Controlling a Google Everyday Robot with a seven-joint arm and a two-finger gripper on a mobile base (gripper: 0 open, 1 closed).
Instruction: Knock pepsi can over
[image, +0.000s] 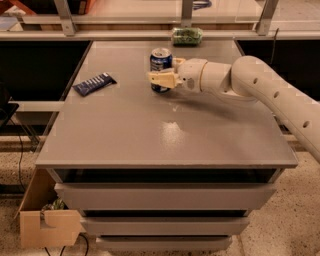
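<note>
The pepsi can (161, 59) was pictured standing upright on the far half of a grey table (150, 135), roughly midway across its width, with its silver top rim in plain view. The robot's cream-coloured gripper (159, 79) was held low over the tabletop, with its fingers around the can, so that the lower part of the blue label was covered from the camera. The gripper was partly open and closing, but it could not be made out whether the can was being touched. The white arm (260, 85) was stretched in from the right edge of the scene, level with the can.

A flat dark blue snack bar wrapper (94, 83) was seen lying well apart, to the left, near the table's left edge. A green can (187, 36) was lying on its side at the far edge, behind the pepsi can. Grey drawers (165, 196) were shown beneath the tabletop, and a cardboard box (45, 227) was placed on the floor at the lower left corner.
</note>
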